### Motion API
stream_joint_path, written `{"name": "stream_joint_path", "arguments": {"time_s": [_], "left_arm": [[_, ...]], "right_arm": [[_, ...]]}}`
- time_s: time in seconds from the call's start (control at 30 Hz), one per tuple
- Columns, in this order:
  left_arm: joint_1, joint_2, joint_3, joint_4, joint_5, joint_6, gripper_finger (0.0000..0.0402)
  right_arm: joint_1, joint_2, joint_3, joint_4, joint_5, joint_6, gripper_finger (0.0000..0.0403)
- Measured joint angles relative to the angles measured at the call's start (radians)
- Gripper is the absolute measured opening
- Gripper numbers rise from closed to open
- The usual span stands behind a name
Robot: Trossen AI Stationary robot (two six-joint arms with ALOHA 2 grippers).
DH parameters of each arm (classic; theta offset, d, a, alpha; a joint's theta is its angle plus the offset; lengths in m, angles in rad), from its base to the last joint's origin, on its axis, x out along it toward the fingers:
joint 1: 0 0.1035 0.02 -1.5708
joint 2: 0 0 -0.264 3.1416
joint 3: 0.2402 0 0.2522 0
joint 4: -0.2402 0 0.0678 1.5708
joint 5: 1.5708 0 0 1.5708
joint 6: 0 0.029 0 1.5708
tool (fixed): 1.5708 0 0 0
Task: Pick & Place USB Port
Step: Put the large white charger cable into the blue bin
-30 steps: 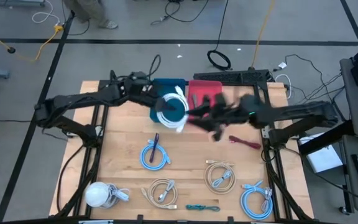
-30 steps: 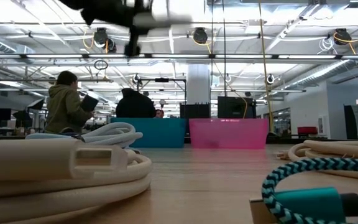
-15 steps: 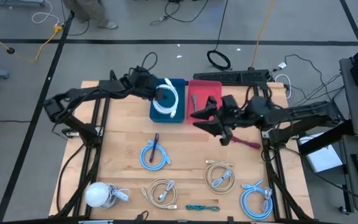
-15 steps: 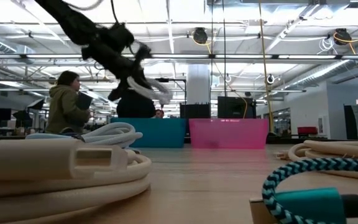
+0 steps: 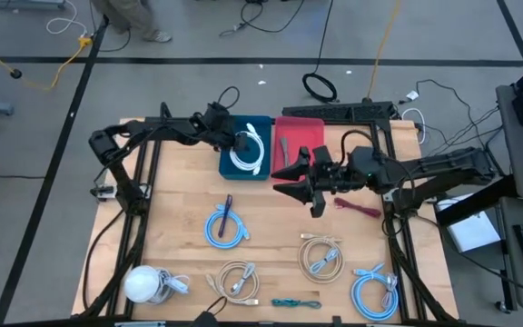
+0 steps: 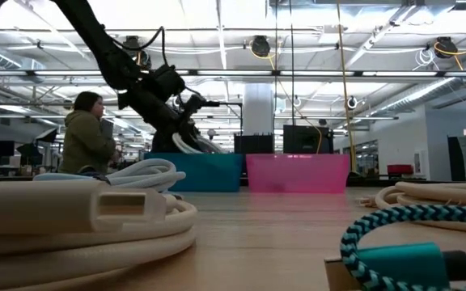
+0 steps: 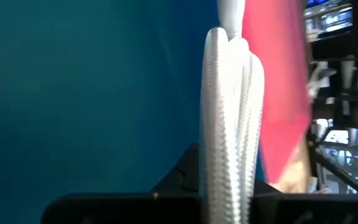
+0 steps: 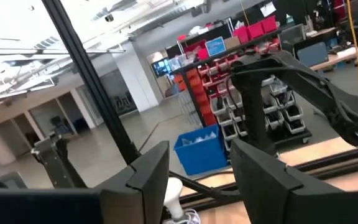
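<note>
My left gripper [image 5: 231, 142] is shut on a coiled white cable [image 5: 251, 151] over the blue bin [image 5: 263, 123] at the table's far middle. In the low view the coil [image 6: 191, 144] dips behind the bin's rim [image 6: 217, 156]. The pink bin [image 5: 300, 129] stands to the right of the blue one. My right gripper [image 5: 300, 180] is open and empty above the table, just in front of the pink bin. My left gripper pinches several strands of the white coil [image 7: 227, 163] side by side between its two fingers. The fingers slant down from the table's left side. The coil reaches from them into the blue bin; whether it rests on the bin's floor I cannot tell.
Several coiled cables lie on the near half of the table: blue [image 5: 226, 225], beige [image 5: 321, 256], beige [image 5: 236, 280], blue [image 5: 376, 291]. A red cable [image 5: 358, 208] lies at the right and a white object [image 5: 145, 283] at the near left. A person [image 6: 86, 133] stands beyond the table.
My left gripper has carried the white coil toward the table's far edge and down, from high above the table to the blue bin's rim, where the coil's lower part now sits inside the bin. My right gripper has stayed near the pink bin's front.
</note>
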Motion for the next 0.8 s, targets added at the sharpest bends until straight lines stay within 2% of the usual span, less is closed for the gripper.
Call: {"name": "stream_joint_path", "arguments": {"time_s": [0.33,0.6,0.8], "left_arm": [[0.000,0.015,0.000,0.042,-0.031,0.010,0.0007],[-0.010,0.014,0.049,0.042,-0.045,0.028,0.0060],[-0.023,0.014,0.124,-0.062,-0.082,0.075,0.0101]], "right_arm": [[0.006,0.000,0.000,-0.010,0.003,0.002,0.0164],[0.005,0.000,0.000,-0.011,0.003,0.003,0.0162],[0.005,0.000,0.000,-0.011,0.003,0.003,0.0160]]}}
